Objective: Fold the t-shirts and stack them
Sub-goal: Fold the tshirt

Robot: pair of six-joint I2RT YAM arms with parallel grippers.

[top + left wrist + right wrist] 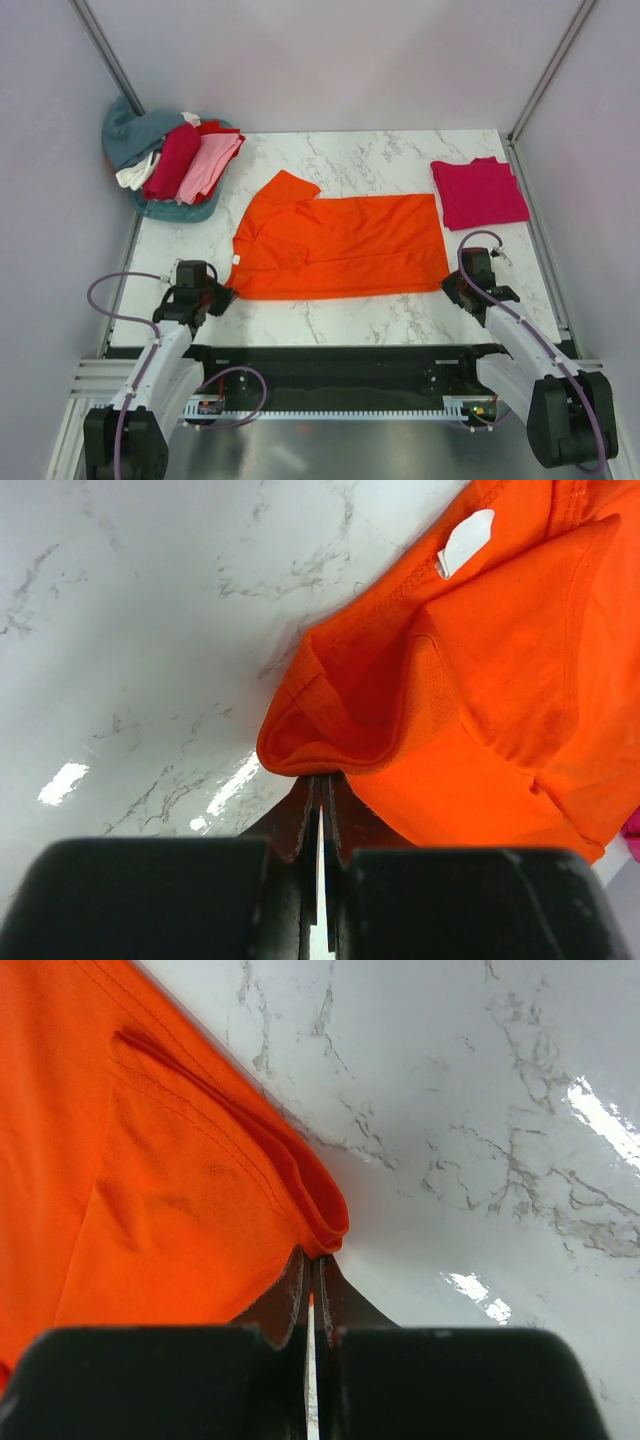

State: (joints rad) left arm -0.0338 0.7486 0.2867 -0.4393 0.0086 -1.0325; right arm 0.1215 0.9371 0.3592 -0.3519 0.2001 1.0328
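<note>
from above, we see the bright orange cloth t-shirt [340,245] spread mid-table on the white marble table [380,160]. a folded crimson-pink t-shirt [478,192] lies far right and a pile of mixed shirts [180,160] far left. the left wrist view shows our left gripper [320,790] pinched tight on the orange shirt's folded near-left corner. the right wrist view shows our right gripper [312,1265] likewise clamped on its near-right corner.

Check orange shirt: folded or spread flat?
Partly folded: the orange shirt has its near edge doubled over; wrist views show layered cloth at both corners.
</note>
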